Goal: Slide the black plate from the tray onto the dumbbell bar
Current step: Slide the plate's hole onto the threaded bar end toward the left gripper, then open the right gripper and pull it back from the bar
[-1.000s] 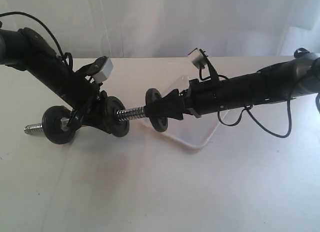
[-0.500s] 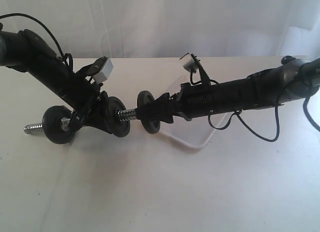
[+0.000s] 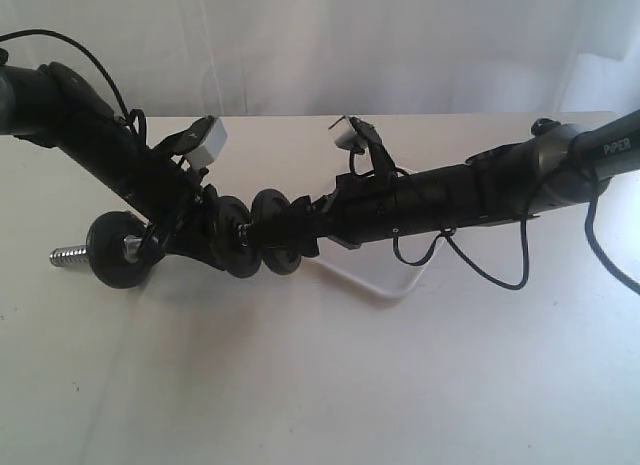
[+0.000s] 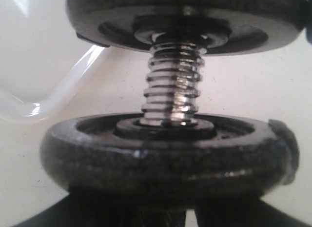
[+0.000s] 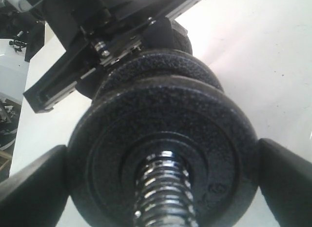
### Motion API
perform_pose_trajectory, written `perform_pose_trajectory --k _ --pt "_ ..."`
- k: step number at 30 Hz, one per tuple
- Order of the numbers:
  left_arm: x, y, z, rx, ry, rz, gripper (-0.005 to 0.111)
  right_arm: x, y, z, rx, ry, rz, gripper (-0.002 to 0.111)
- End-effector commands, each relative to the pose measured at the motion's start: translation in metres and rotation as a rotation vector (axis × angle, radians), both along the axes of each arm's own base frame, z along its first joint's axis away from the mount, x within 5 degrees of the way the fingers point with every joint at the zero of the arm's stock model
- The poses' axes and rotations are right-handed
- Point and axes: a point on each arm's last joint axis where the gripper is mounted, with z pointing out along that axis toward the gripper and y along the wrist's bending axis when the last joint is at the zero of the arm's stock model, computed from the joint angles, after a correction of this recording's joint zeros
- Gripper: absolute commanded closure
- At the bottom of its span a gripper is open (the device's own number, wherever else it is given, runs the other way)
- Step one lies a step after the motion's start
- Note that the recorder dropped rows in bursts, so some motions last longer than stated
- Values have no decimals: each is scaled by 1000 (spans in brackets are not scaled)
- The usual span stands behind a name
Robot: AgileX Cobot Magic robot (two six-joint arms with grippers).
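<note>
Chrome and coarsely threaded, the dumbbell bar [image 3: 70, 255] runs with its long axis nearly level across the exterior view. Its bare left end points toward that view's left edge and its other end is tilted slightly upward to the right, and the whole bar is held clear of the pale bench [image 3: 300, 385]. The left gripper [image 3: 160, 242] has its jaws clenched on the bar's middle, between 2 black discs: 1 outer disc [image 3: 118, 250] near the bare left end and 1 inner disc [image 3: 230, 237] on the right side of the grip. The black plate [image 3: 272, 213] is off the tray and on the bar's right threaded end, standing on edge with its flat faces square to the bar, just beside the inner disc. The left wrist view shows a short stretch of thread [image 4: 173, 90] between these 2, so they are not touching. The right gripper [image 3: 290, 233] has its jaws grasping the plate by the rim, with 1 finger [image 5: 29, 188] on each side. In the right wrist view the threaded tip [image 5: 163, 193] pokes through the plate's central hole. That makes 3 black discs on 1 bar. The 1 white tray [image 3: 385, 290] rests on the bench beneath the right arm, with only its near rim and a corner showing.
</note>
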Motion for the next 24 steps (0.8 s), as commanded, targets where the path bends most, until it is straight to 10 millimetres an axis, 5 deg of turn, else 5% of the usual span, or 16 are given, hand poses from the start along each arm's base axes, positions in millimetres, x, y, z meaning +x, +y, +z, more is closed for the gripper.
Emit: perform_pose_trajectory --k 1,5,9,18,24 --pt "2 -23 55 -482 96 129 107 3 1 8 49 -14 -21 73" --pt "2 -24 54 -482 98 130 107 1 1 6 31 -43 6 37" --pt "2 -24 55 -483 91 126 107 1 1 6 31 -43 7 14" --pt "1 -23 54 -483 89 108 107 3 -4 3 -30 -62 3 11" --pt "7 -23 35 -440 80 116 107 15 -46 27 -108 -178 -50 13"
